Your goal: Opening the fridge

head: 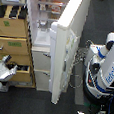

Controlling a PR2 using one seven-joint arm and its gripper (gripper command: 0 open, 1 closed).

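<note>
PR2 gripper low at the frame's left, fridge door partly open.

The gripper [8, 68] sits at the lower left of the frame, in front of the tan wooden cabinet [12, 36]; whether its fingers are spread or closed I cannot tell. Just right of the cabinet stands the fridge [45, 36], its white door [67, 44] swung out toward the frame's centre, shelves visible at top centre. Another robot's white and blue body [107, 68] fills the right side, cables [81, 65] beside it on the dark floor.
</note>
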